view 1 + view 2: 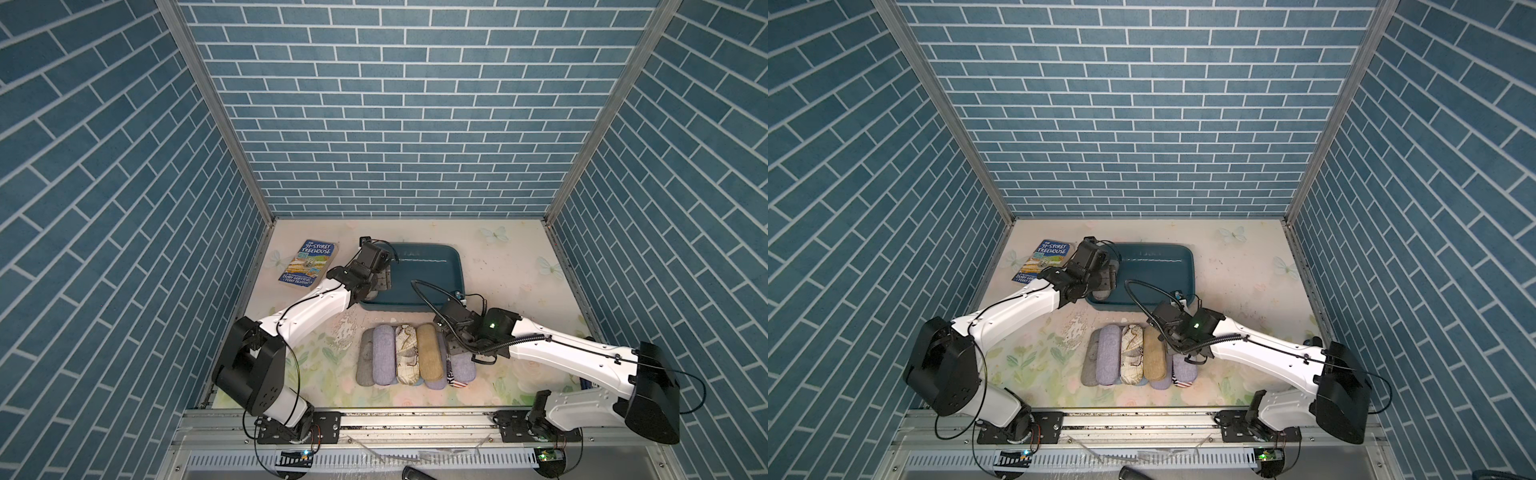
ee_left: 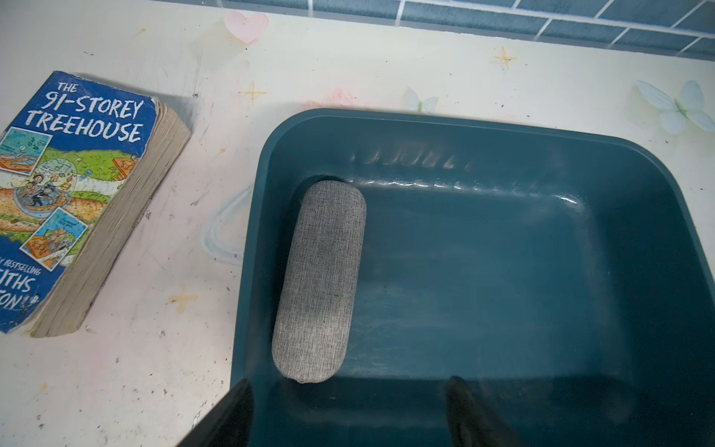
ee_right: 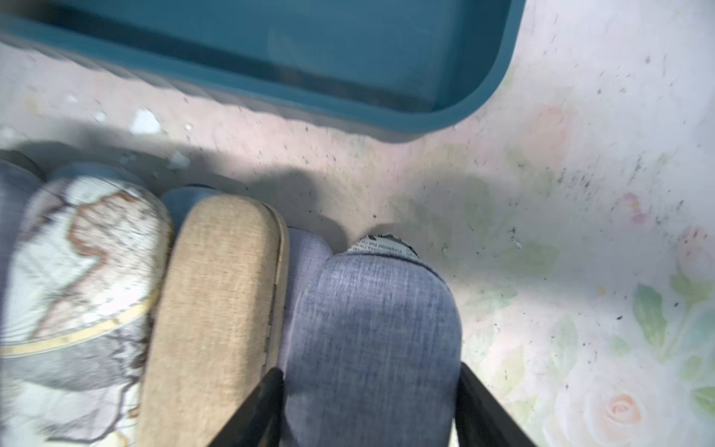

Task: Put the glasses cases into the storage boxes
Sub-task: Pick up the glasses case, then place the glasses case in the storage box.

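A book (image 2: 77, 193) lies beside the tub (image 2: 464, 129) holding one grey case (image 2: 321, 282); left fingers (image 2: 228, 418) hang wide above. Right fingers (image 3: 255, 410) apparently pinch a blue case (image 3: 371, 329) above the worktop (image 3: 541, 193), tan case (image 3: 216, 309) crowding it.

A grey glasses case (image 2: 321, 282) lies flat inside the dark teal storage box (image 2: 503, 127), along the wall nearest the paperback book (image 2: 77, 185), which rests on the table (image 2: 174, 348) beside the box. The left hand (image 2: 352, 414) is open, its fingers seemingly apart, gripping nothing.
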Tool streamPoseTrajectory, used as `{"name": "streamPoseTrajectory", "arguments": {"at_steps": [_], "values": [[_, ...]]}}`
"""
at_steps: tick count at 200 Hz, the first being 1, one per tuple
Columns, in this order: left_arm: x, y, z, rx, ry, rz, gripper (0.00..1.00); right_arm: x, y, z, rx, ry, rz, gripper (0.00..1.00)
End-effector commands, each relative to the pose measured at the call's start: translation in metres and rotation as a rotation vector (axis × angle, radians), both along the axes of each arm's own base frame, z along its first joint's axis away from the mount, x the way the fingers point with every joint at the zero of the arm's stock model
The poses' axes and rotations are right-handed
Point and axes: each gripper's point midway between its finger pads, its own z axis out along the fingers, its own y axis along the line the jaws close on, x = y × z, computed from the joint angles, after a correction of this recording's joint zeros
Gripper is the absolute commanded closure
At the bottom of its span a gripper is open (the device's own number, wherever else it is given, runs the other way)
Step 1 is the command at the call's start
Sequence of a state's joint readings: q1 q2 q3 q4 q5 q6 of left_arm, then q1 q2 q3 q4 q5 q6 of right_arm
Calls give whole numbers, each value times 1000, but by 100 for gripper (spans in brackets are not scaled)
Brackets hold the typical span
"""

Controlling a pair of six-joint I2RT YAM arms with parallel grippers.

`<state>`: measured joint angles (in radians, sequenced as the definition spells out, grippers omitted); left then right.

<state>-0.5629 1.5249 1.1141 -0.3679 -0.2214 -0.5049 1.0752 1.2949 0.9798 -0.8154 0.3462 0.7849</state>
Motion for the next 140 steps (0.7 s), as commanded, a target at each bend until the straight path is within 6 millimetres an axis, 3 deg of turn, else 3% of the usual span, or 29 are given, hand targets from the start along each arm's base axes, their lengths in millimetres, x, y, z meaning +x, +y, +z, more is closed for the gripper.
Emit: {"name": "streamPoseTrajectory", "arguments": {"at_steps": [1, 28, 67, 107, 140], "values": [[-2, 3, 8, -33, -30, -7, 21, 11, -3, 28, 31, -65, -14, 43], [-7, 6, 18, -88, -84, -19, 20, 32, 13, 51, 131, -109, 12, 43], [-16, 22, 30, -214, -159, 10, 20, 82, 48, 74, 309, -160, 58, 42], [-30, 54, 44, -196, -232, 84, 20, 135, 93, 81, 369, -180, 123, 42], [-42, 76, 48, -183, -264, 140, 20, 174, 124, 74, 421, -165, 132, 42]]}}
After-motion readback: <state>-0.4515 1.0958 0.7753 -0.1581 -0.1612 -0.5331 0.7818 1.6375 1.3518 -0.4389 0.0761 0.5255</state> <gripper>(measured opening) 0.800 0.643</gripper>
